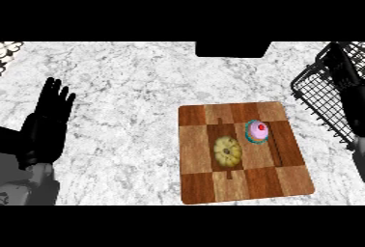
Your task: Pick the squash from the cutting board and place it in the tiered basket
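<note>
Squash (227, 151) lies near the middle of the cutting board (285, 178), just left of a pink cupcake (257, 131), while the left hand (47, 123) rests open at the left edge and the tiered basket (324, 91) stands at right.

Pale yellow squash (227, 151) lies mid cutting board (246, 185); black wire tiered basket (321, 91) stands right.
</note>
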`<action>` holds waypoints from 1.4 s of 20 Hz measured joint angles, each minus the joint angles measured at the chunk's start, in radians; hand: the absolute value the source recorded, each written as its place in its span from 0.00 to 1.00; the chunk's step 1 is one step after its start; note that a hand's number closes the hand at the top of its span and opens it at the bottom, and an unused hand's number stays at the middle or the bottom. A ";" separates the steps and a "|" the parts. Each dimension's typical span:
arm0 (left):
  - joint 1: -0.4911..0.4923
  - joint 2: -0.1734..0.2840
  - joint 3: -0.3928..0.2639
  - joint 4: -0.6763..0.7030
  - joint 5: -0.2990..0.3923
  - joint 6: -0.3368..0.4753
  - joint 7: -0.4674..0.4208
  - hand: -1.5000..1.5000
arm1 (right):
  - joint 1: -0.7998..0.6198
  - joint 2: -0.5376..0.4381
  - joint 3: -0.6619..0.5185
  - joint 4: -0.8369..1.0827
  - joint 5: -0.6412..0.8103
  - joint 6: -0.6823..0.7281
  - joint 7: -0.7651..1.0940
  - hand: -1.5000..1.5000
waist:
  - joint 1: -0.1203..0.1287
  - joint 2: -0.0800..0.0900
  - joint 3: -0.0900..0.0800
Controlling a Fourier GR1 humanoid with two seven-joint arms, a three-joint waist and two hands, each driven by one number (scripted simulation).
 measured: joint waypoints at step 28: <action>0.011 0.201 -0.124 0.161 -0.346 -0.084 -0.098 0.50 | 0.282 -0.123 0.388 -0.687 0.762 0.028 0.851 0.00 | -0.002 0.015 0.034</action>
